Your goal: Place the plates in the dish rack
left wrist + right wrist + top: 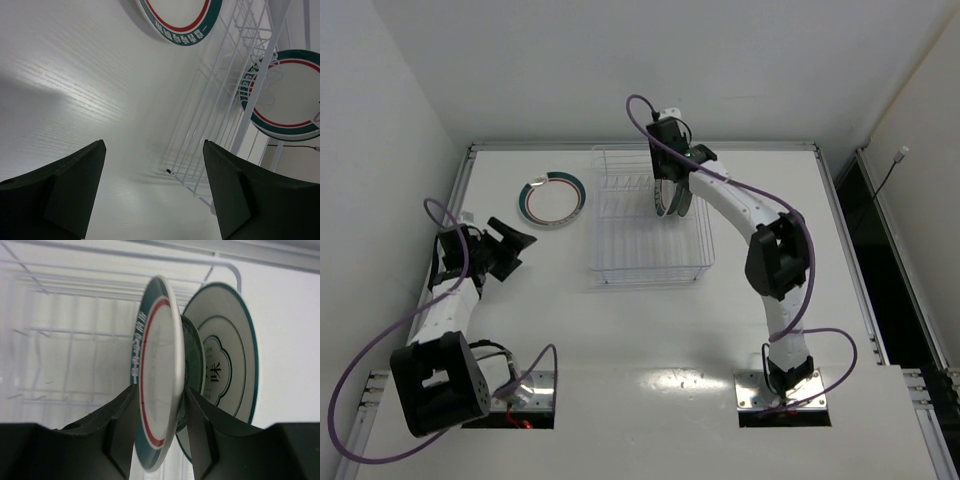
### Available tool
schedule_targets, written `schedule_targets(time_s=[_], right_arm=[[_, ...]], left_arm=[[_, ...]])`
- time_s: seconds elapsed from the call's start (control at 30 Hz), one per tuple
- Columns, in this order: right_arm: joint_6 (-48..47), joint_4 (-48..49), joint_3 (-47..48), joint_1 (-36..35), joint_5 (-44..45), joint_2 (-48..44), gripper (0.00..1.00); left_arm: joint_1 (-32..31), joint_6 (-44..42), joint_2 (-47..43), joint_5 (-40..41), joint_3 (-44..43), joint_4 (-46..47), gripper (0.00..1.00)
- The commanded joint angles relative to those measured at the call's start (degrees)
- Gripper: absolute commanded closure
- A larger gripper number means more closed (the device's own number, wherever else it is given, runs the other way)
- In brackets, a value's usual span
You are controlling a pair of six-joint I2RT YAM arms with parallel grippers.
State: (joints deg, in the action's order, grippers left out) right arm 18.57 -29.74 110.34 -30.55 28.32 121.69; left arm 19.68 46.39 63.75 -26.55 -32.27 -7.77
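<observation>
Released plate (159, 375): on edge and upright, in the far part of the dish rack (620, 250), not lying flat anywhere.
Its lie: in the top view its rim runs roughly far-to-near, and its banded face is turned to the robot's left.
Right pincer (160, 405): opening around the released plate's upper rim, one finger to each side, so the plate is let go and stands below it in the rack.
Neighbours in the rack: a darker green plate (193, 362) stands just behind the released one, and a white plate (225, 365) with thin teal rings stands beyond it. Both are upright and roughly parallel to the released plate. Whether the green one touches the released plate I cannot tell.
What the move turns on: I judge the plate already stands in its slot, beside those two. The pincer only has to open and back away.
Flat plate (552, 198): face up on the tabletop (620, 340), left of the rack and apart from it.
Left pincer (154, 150): fingers spread wide and holding nothing. It is nearer the flat plate than the right arm is, with the plate ahead of it.
Count: four plates by my reading (three standing, one flat), one rack, two pincers.
</observation>
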Motion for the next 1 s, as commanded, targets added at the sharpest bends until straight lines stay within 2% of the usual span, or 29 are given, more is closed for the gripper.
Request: schedule_targets(time_s=[0.0,0.17,0.3,0.37,0.6,0.73,0.8,0.93,0.97], right_arm=[[1.8,-0.3,5.7,-0.5,-4.1,-7.2,0.61],[3.0,5.6,0.5,-0.5,-12.2,-16.6,0.48],[3.0,5.6,0.5,0.1,-14.1,-21.0,0.47],[2.4,5.0,0.5,0.7,-13.6,-23.4,0.46],[2.4,6.7,-2.0,3.8,-13.0,-28.3,0.4],[2.4,6.7,-2.0,6.6,-16.4,-28.3,0.39],[2.4,6.7,-2.0,8.4,-17.1,-28.9,0.39],[3.6,6.7,-4.3,11.3,-19.0,-31.6,0.36],[4.4,7.5,-5.7,12.5,-20.0,-32.2,0.36]], left_arm=[[0.7,3.2,1.2,-2.7,-0.4,5.1,0.24],[0.7,1.3,3.2,-1.6,-0.9,8.6,0.24],[-0.5,0.6,7.6,2.1,-2.2,10.6,0.24],[-1.4,2.0,11.5,4.2,-2.2,14.6,0.24],[-5.9,5.7,27.0,8.0,-12.8,21.3,0.25],[-6.4,5.7,38.4,8.5,-19.9,19.9,0.25],[-6.4,5.7,40.8,9.0,-21.6,19.3,0.26],[-6.4,5.7,46.9,8.1,-26.9,17.9,0.32],[-6.4,5.7,48.1,7.6,-28.0,16.9,0.37]])
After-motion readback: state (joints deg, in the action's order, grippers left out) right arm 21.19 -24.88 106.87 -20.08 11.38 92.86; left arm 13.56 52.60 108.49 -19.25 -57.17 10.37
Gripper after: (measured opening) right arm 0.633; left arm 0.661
